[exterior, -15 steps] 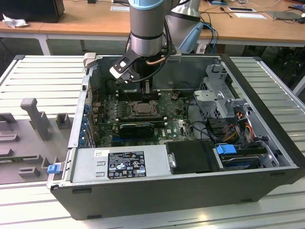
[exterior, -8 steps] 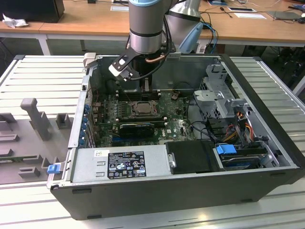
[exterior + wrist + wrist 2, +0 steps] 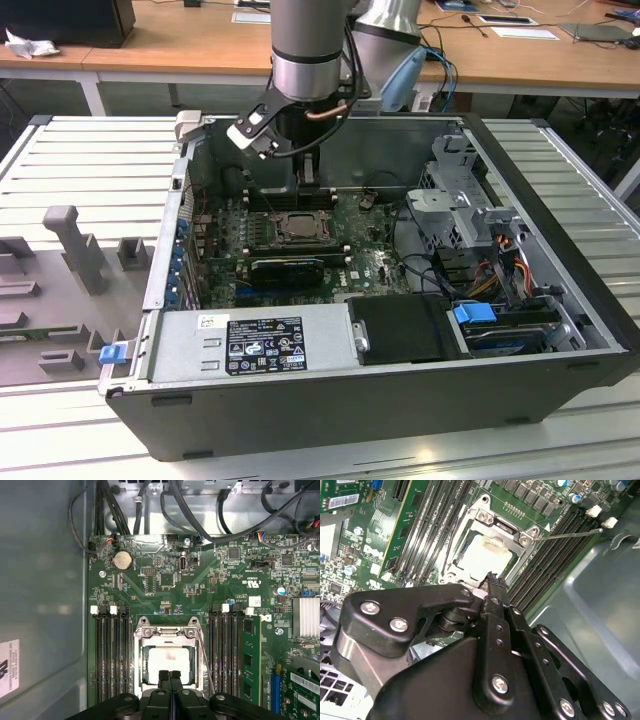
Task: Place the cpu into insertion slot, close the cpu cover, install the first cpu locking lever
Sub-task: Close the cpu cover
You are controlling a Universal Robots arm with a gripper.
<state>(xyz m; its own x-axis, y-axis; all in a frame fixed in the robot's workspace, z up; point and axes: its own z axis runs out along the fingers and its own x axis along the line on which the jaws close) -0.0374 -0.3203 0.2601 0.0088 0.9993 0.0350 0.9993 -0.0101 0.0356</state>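
My hand (image 3: 170, 676) is closed, fingertips pressed together, poised over the edge of the insertion slot (image 3: 299, 228). I see the cpu (image 3: 167, 659) seated inside, with the cpu cover (image 3: 168, 634) flat over it.

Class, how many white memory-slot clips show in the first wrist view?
4 white clips: two on one side of the cpu, two on the opposite side. The end effector covers the far ends of the memory slots, so more may be hidden.
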